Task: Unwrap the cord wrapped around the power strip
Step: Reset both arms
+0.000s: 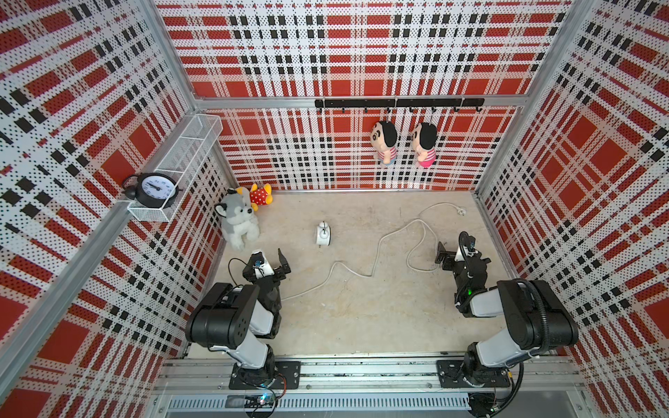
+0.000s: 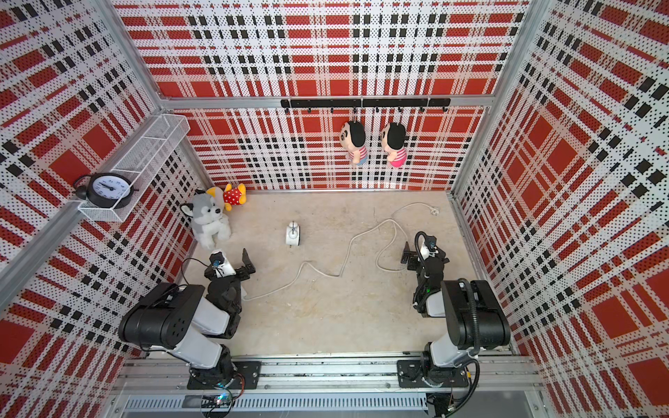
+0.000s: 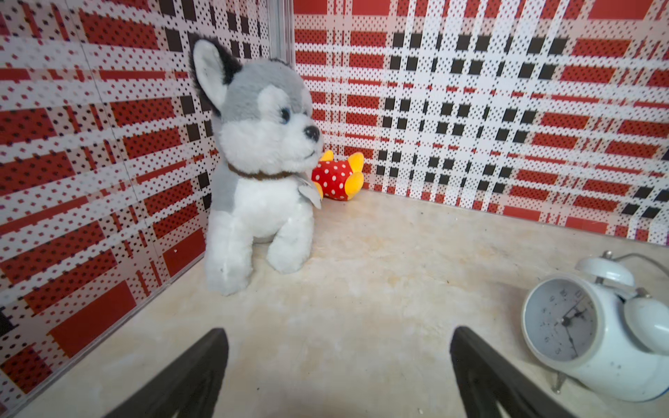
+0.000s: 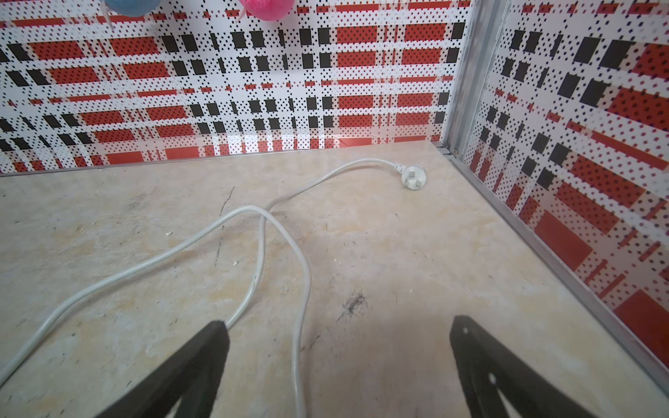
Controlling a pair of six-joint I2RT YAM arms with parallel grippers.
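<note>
The white cord (image 1: 378, 249) lies loose in curves across the floor in both top views (image 2: 347, 253). Its plug (image 1: 461, 211) rests near the back right corner, and the other end runs under my left arm. The power strip is hidden. My right gripper (image 1: 440, 253) is open above a loop of the cord. In the right wrist view one strand of the cord (image 4: 144, 264) lies on the floor between the jaws of the right gripper (image 4: 338, 325), untouched, and the plug (image 4: 414, 177) lies ahead. My left gripper (image 1: 284, 262) is open over bare floor (image 3: 338, 336).
A small white alarm clock (image 1: 323, 233) stands upright mid-floor, just right of the left gripper (image 3: 579, 333). A husky plush (image 1: 237, 220) and a red dotted toy (image 1: 260, 193) sit in the back left corner. Two dolls (image 1: 385, 141) hang on the back wall.
</note>
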